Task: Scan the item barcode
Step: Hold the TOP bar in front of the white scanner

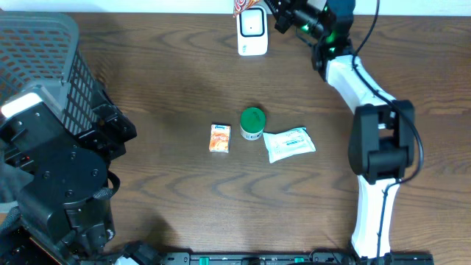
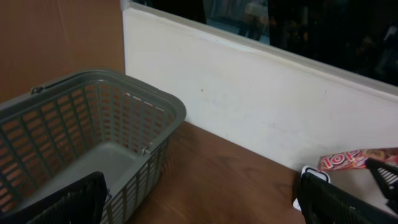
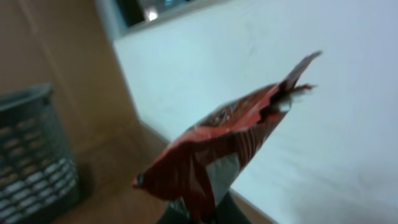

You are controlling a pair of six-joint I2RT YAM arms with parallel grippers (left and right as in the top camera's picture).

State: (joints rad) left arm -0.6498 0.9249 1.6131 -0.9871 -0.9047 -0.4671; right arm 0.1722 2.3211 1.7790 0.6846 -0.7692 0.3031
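Overhead view: my right pincer clamped on red snack packet; packet held at far edge of desk, over top of white scanner; right wrist view shows packet sticking up from pincer, crumpled, jagged corner toward white wall; barcode not readable. My left pincer fingers wide apart, holding nothing, facing grey basket at left. Mid-desk, in row: orange carton, green-lidded jar, white pouch just beside jar; all well apart from both pincers.
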